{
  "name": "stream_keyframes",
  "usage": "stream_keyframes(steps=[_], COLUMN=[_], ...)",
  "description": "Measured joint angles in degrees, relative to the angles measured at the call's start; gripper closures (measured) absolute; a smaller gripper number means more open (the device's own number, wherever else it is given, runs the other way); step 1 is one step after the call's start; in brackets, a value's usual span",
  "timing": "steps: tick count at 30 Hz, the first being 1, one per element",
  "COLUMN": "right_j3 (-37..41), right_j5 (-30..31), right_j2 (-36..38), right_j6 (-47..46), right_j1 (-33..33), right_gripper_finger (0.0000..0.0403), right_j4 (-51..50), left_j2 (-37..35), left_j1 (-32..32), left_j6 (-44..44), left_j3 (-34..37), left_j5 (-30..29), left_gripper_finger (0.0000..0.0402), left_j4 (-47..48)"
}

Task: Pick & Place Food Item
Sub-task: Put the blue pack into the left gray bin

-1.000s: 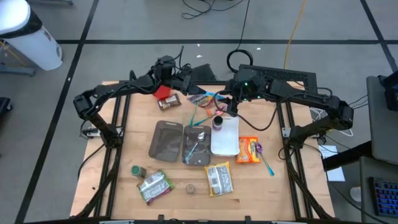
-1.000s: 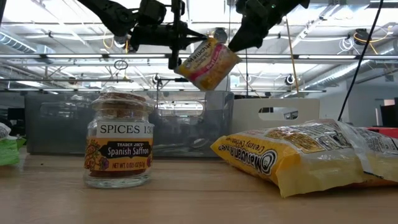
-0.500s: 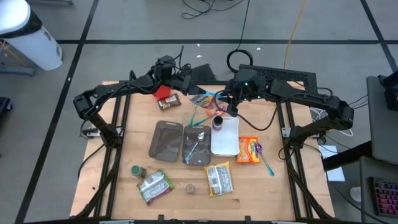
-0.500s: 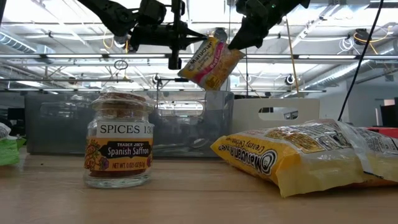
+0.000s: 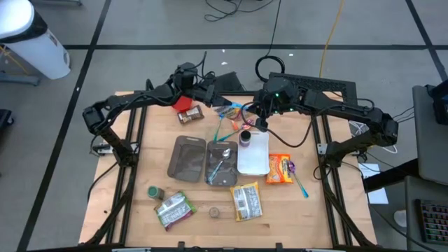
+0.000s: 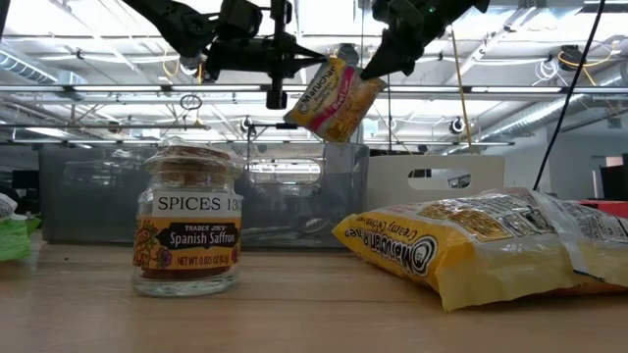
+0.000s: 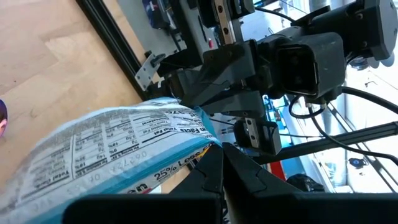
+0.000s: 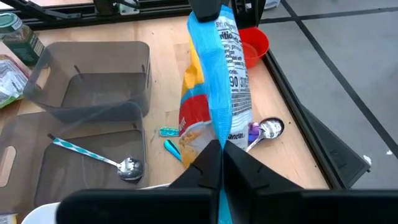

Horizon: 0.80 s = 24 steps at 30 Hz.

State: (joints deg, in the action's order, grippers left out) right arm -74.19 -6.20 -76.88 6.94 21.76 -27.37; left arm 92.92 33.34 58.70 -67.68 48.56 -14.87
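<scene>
A ramen packet (image 5: 227, 110), yellow and red with a blue back, hangs in the air over the far middle of the table, between my two grippers. My left gripper (image 5: 214, 103) is shut on one end of it. My right gripper (image 5: 246, 113) is shut on the opposite end. In the low view the packet (image 6: 334, 98) hangs tilted, high above the table top. The right wrist view shows the packet (image 8: 214, 81) edge-on, and the left wrist view shows its printed back (image 7: 112, 149). My left gripper pinches the packet's end seam (image 7: 202, 140) between its two fingers, coming nearly level from the table's left. The packet is lifted clear of the table. My right gripper pinches the opposite end's edge (image 8: 217, 134) between its two fingers, slanting down from the table's right. The packet stretches away from the fingers toward the left gripper.
Below lie two grey bins (image 5: 186, 157), one with a spoon (image 8: 127, 165), a white tray (image 5: 253, 152) and a red bowl (image 8: 255, 40). Nearer are an orange packet (image 5: 280, 168), a yellow bag (image 6: 471, 245) and a spice jar (image 6: 186, 235).
My right gripper has shut on the packet's end. The packet has tipped a little steeper between the two grippers and stayed in the air.
</scene>
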Motion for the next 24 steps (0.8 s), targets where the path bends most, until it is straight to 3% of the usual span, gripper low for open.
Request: stream_keyframes(steps=[13, 24], right_j3=[0.0, 0.09], right_j5=[-0.12, -4.19], right_j2=[0.0, 0.75], right_j6=[-1.75, -5.09], right_j1=[0.0, -0.11], right_gripper_finger=[0.0402, 0.0403], right_j4=[-0.42, -0.09], left_j2=[0.0, 0.0], left_j1=[0.0, 0.27], left_j6=[-3.51, -8.23], left_j3=[0.08, -0.47], left_j5=[-0.22, -0.73], left_gripper_finger=[0.0346, 0.0218], left_j4=[-6.62, -9.48])
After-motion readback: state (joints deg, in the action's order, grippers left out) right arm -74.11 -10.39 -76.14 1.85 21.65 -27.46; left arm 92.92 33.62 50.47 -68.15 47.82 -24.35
